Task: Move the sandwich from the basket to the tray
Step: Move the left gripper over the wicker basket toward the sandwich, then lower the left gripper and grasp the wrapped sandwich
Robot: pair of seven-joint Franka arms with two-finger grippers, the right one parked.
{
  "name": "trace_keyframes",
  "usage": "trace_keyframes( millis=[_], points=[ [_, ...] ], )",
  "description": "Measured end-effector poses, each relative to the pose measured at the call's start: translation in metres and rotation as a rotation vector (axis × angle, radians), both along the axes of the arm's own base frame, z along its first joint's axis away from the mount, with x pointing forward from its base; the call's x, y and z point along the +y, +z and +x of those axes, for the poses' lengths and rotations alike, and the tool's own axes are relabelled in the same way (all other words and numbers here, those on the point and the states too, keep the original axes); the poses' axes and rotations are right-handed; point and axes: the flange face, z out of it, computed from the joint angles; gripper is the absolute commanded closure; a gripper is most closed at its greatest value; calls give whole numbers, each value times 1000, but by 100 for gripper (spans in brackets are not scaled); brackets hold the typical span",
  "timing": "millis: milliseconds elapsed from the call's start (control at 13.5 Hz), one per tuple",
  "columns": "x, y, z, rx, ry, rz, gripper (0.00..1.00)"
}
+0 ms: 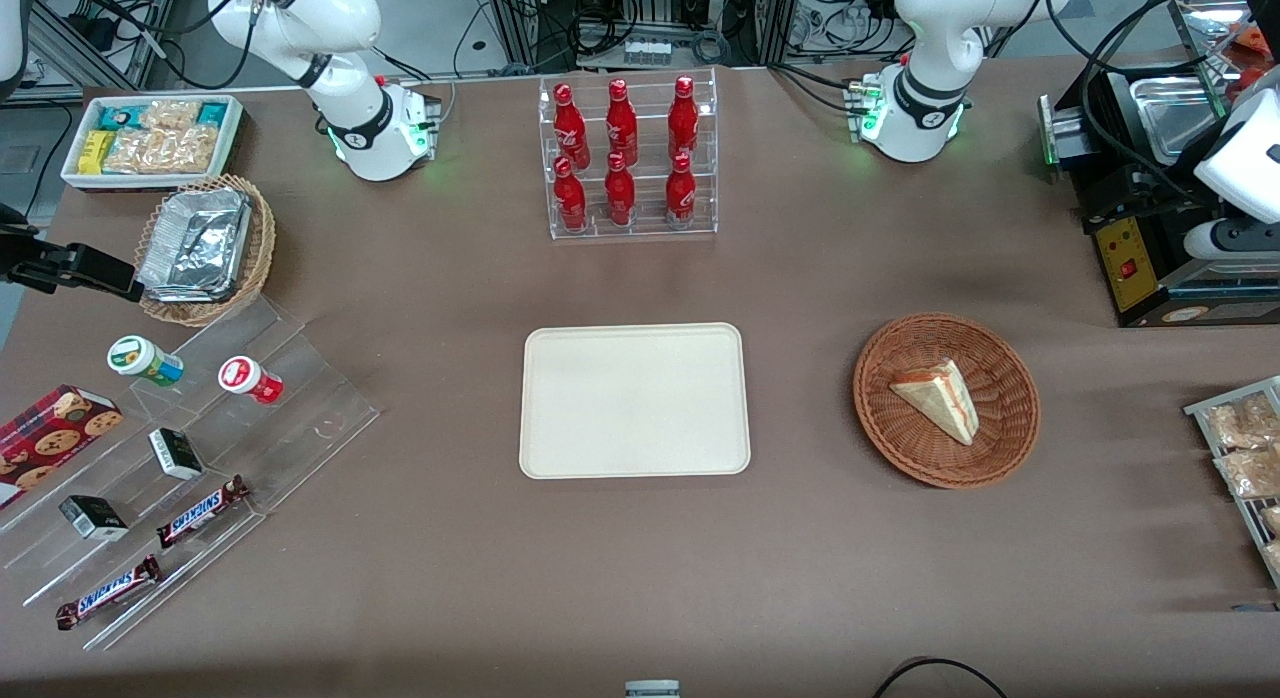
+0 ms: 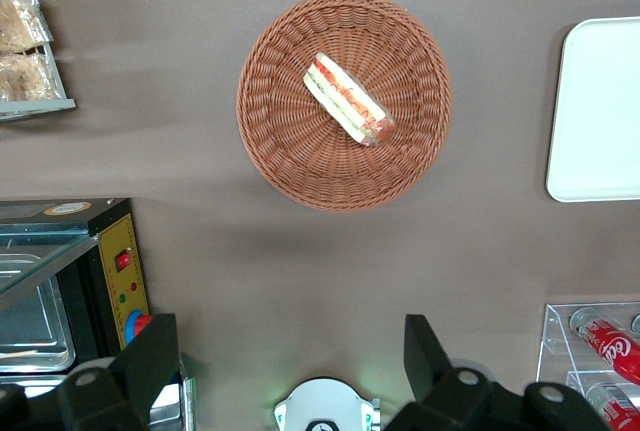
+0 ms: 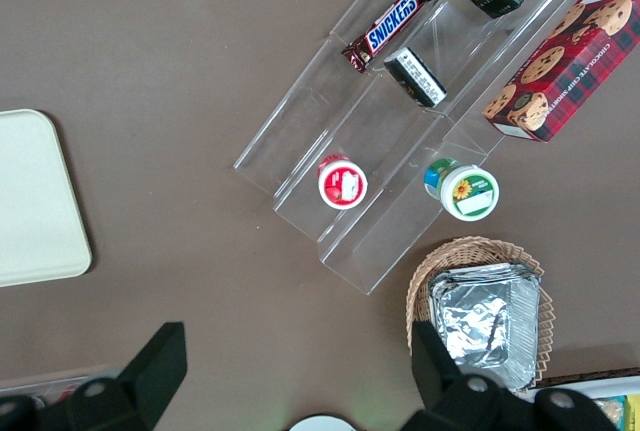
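Note:
The sandwich, a pale bread wedge with red and green filling, lies in the round reddish-brown basket toward the working arm's end of the table. The cream tray lies flat beside the basket, at the table's middle, with nothing on it. In the left wrist view my gripper is open and empty, high above the table between the arm's base and the basket, with the sandwich well clear of the fingers. A part of the tray shows there too. The gripper's fingers show in the front view.
A clear rack of red bottles stands farther from the camera than the tray. A black machine and a wire rack of snack packets flank the basket. Clear steps with snacks, a foil-filled tan basket and a white bin lie at the parked arm's end.

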Motion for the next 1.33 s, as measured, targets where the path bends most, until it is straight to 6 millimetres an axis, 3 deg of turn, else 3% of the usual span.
trace_keyframes(
  millis=[296, 519, 667, 889, 1111, 1333],
  points=[
    [-2, -2, -1, 14, -5, 5, 0],
    [-9, -22, 7, 49, 18, 24, 0],
    [-9, -58, 20, 59, 59, 33, 0],
    [-10, -129, 34, 23, 171, 46, 0],
    [-15, -190, 37, -41, 369, 57, 0],
    [-36, -246, 34, -115, 546, 45, 0]
  ],
)
